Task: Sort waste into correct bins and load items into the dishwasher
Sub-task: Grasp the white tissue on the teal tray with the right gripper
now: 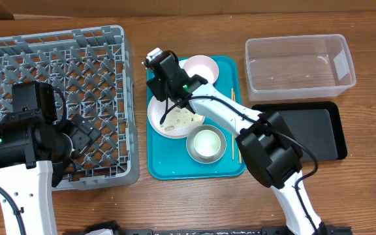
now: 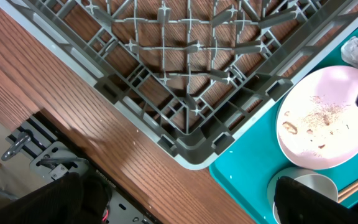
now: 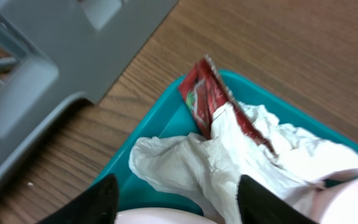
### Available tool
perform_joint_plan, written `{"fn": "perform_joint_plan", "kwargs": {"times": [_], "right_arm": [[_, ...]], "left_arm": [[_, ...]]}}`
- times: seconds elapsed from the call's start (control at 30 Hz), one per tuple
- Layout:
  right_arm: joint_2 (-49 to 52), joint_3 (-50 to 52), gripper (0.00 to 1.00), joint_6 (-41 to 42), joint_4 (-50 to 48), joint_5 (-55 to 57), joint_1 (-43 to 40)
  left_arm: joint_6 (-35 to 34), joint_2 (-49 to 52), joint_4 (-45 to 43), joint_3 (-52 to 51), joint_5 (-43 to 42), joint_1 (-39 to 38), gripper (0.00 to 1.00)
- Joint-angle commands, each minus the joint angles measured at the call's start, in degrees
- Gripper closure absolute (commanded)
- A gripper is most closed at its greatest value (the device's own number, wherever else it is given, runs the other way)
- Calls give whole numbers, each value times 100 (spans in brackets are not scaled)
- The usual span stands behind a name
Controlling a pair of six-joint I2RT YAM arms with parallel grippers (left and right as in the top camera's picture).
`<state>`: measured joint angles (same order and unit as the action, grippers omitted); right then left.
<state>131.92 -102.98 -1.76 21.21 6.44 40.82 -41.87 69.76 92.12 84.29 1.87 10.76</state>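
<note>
Right gripper (image 1: pixel 156 64) hangs over the far-left corner of the flat teal plastic tray (image 1: pixel 165 166) in the overhead view, just beside the large grey lattice-floored dish rack (image 1: pixel 64 59). On that tray sit a round pale pink plate (image 1: pixel 156 114) strewn with whitish food scraps (image 1: pixel 180 119), a pale pink bowl (image 1: pixel 201 68), and a grey metal-look bowl (image 1: pixel 189 145) holding a small white cup (image 1: pixel 206 142). Thin wooden chopsticks (image 1: pixel 232 124) lie along its right edge. The clear rectangular plastic tub (image 1: pixel 299 62) and the shallow black rectangular tray (image 1: pixel 305 134) lie to the right. The left gripper (image 1: pixel 87 136) hovers above the rack's near-right part.

From the left wrist, its jaws gape wide with nothing between them, over the rack's corner and the teal tray's edge.

From the right wrist, the fingers (image 3: pixel 92 202) stand apart on either side of the crumpled white paper napkin (image 3: pixel 229 155), not clamped on it. The small red wrapper (image 3: pixel 201 93) lies partly under the napkin in the tray's corner.
</note>
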Motion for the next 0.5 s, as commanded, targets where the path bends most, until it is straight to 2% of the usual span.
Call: {"fn": "perform_joint_plan", "kwargs": {"times": [0.0,0.47], "right_arm": [[125,-125,42,-133,-107,42,-4],[365,-125,42,-282,-317,450,-9]], "left_arm": [[-59,-44,-2,-24,-39,35,0],[-57,-44,-2,-24,-39,35,0]]}}
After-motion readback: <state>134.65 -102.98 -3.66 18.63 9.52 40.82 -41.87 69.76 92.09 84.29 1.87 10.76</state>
